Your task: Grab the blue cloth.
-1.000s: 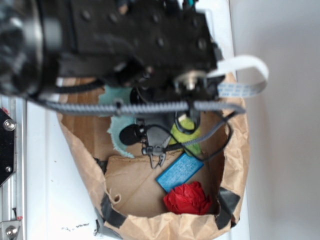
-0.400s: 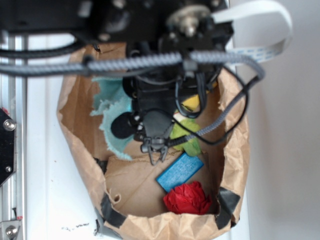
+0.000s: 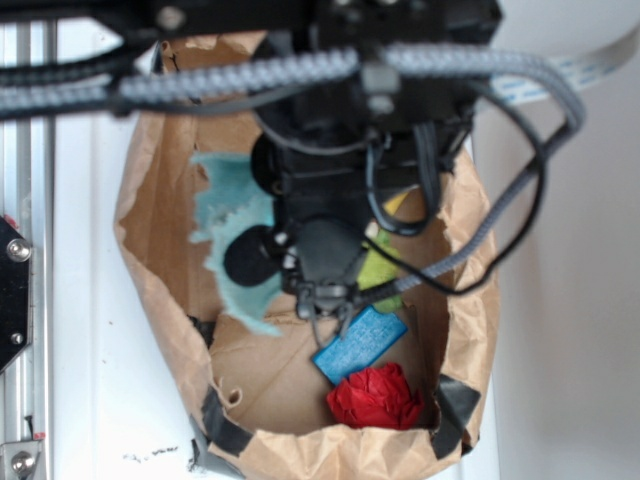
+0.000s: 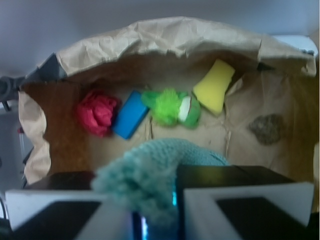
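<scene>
The blue cloth [image 4: 150, 175] is a pale teal terry rag, bunched up between my jaws at the bottom of the wrist view. My gripper [image 4: 156, 215] is shut on it. In the exterior view the cloth [image 3: 228, 225] spreads over the left part of the paper bag's floor, with ragged edges. Its right side is hidden under the arm. My gripper [image 3: 322, 318] hangs inside the bag, just right of the cloth's lower edge.
The brown paper bag [image 3: 160, 290] walls in everything. Inside lie a blue block [image 3: 360, 343], a red crumpled ball [image 3: 375, 395], a green fuzzy toy [image 4: 172, 107] and a yellow sponge [image 4: 214, 86]. A dark lump lies on the bag floor.
The arm has moved further over the bag, covering more of the green toy. More of the teal cloth now shows at the left. The fingertips stay near the blue block's upper edge.
</scene>
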